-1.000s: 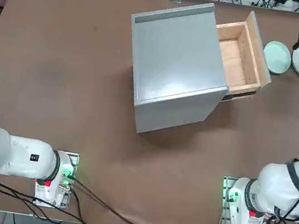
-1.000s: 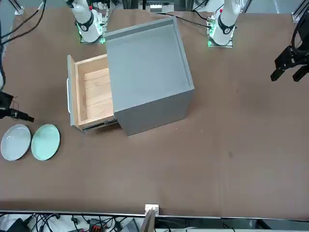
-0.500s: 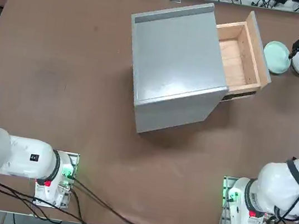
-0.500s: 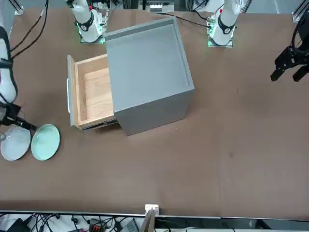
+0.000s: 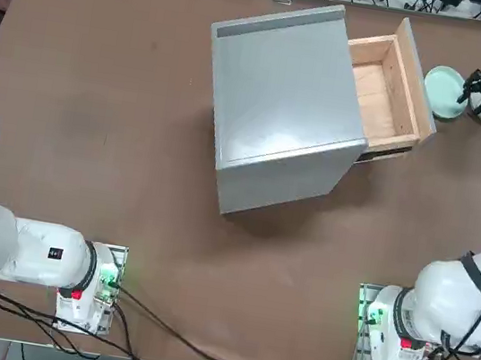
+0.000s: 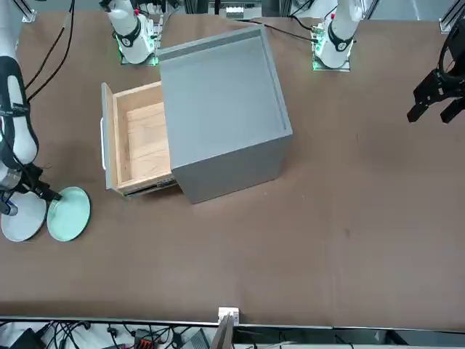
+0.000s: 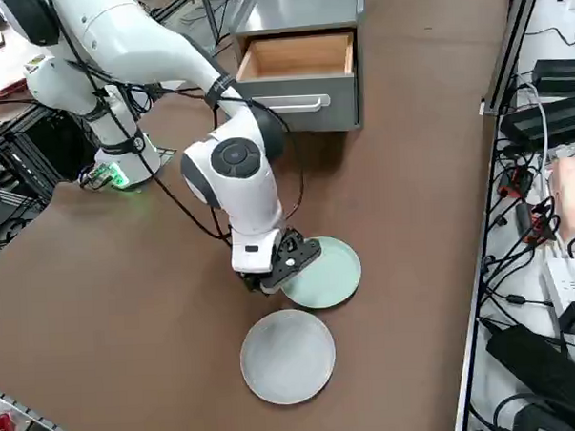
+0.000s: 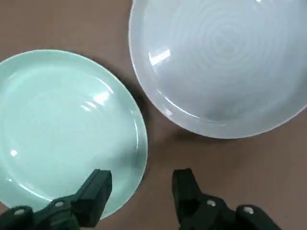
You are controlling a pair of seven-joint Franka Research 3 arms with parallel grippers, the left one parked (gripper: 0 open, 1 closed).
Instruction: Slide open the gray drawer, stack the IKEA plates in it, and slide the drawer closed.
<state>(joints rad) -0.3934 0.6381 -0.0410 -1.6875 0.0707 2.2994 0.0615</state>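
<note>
Here the right arm's black two-finger fingers (image 8: 139, 196) stand partly open, straddling the near rim of the pale mint-green round shallow plate (image 8: 62, 129): one finger (image 8: 96, 191) is over the plate's inner slope, the other (image 8: 184, 194) over bare brown bench (image 8: 230, 172) just outside the rim. Nothing is held yet; whether the tips touch the plate cannot be told.

Just beside the green plate, rims nearly touching, lies the white, light-gray round plate (image 8: 220, 62). In the right side view both plates sit on the bench in front of the drawer, the gripper (image 7: 275, 268) low over the green one's edge.

Well apart from them, the light unpainted-wood drawer with a gray front panel (image 5: 385, 88) stands pulled out of the large matte-gray cube cabinet (image 5: 283, 105), its inside bare.

To do the pickup well, I judge the fingers should sink until the outer tip is under the rim's lip, then close squarely across the rim, so the thin edge does not squirt sideways into the white plate. Lifting slowly and keeping the plate near level should guard against it pivoting in a one-edge pinch.
</note>
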